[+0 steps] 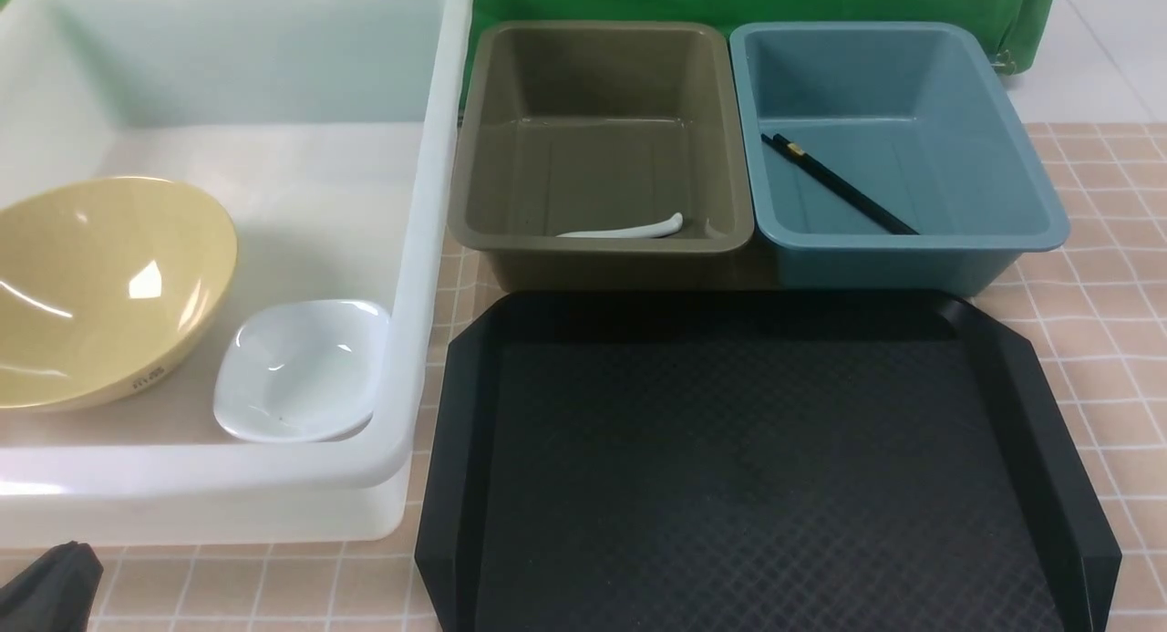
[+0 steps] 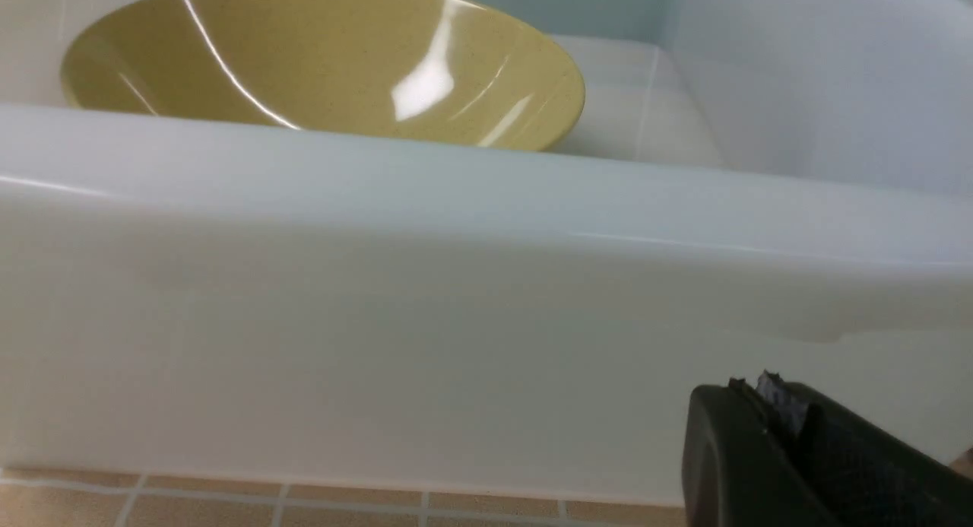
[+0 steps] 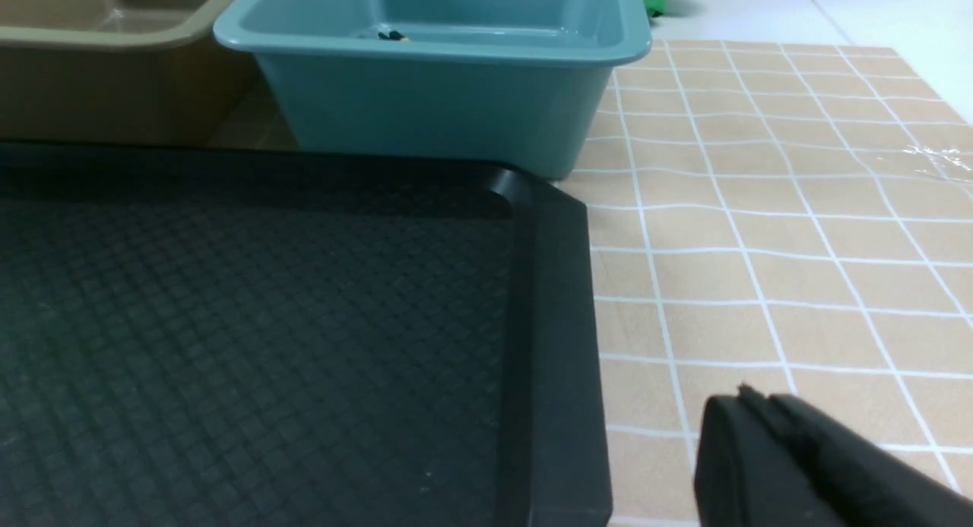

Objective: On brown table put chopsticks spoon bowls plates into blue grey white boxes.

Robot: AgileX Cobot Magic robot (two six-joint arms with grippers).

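**Tableware sorted into three boxes; tray bare, both grippers closed or nearly so**

Left third of the front view: a large white box [image 1: 415,276] of smooth, translucent plastic with a thick rolled rim. Inside it, at the left edge, a wide yellow bowl [image 1: 100,290] sits tilted, glossy with light glare. Just beside it, toward the box's near right corner, lies a small white dish [image 1: 301,369], squarish with rounded corners and shiny.

Upper centre: a grey-brown box [image 1: 602,240], rectangular, matte plastic with sloped walls. A white spoon [image 1: 629,229] lies along its near wall on the floor.

Upper right: a blue box [image 1: 912,240] of the same shape, set just beside the grey-brown one. A pair of black chopsticks [image 1: 839,185] lies diagonally across its floor.

Lower centre to right: a black tray [image 1: 465,431] with clipped corners and a fine diamond-textured surface, nothing on it. It stands in front of the two smaller boxes.

All rest on a brown table [image 1: 1103,276] covered in a tan grid-patterned sheet.

Grippers: the left gripper [image 2: 768,405] sits low outside the white box's near wall, jaws closed on nothing. The right gripper [image 3: 749,409] sits over the table beside the tray's right edge, jaws nearly closed, empty.
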